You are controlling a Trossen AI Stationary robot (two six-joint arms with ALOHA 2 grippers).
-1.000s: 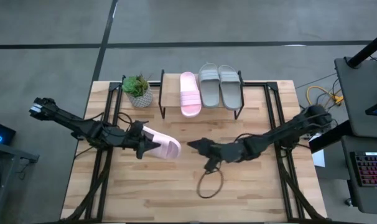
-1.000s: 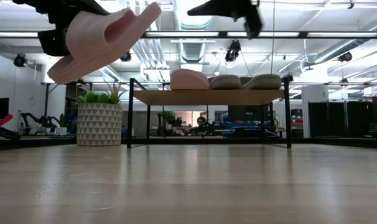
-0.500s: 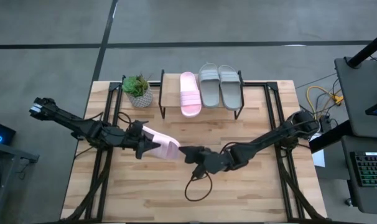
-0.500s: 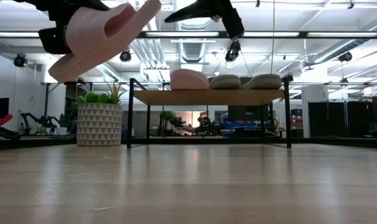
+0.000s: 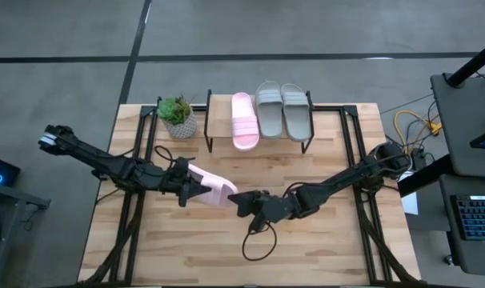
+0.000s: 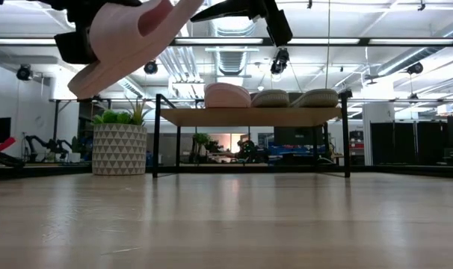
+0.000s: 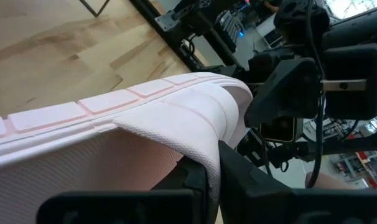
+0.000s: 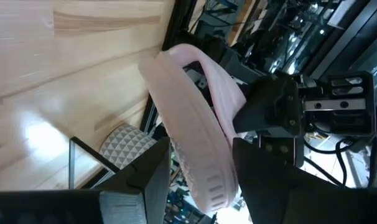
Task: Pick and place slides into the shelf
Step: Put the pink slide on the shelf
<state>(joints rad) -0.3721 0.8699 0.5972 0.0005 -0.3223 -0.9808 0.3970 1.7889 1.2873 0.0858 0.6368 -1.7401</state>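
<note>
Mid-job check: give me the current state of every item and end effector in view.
Pink slide: held in the air, tilted, over the table.
Second pink slide: lying on the shelf.
Grey-green pair: on the shelf, side by side.
Left end effector: shut on the pink slide.
Right end effector: open around the slide's free end.

Four cameras: one overhead, one at tabletop height, one on each wrist
The high view looks straight down on the whole table (image 5: 306,240); the low view faces level across it toward the shelf (image 6: 249,116); both wrist views sit close against the same raised pink slide (image 7: 114,137), seen from opposite sides
</note>
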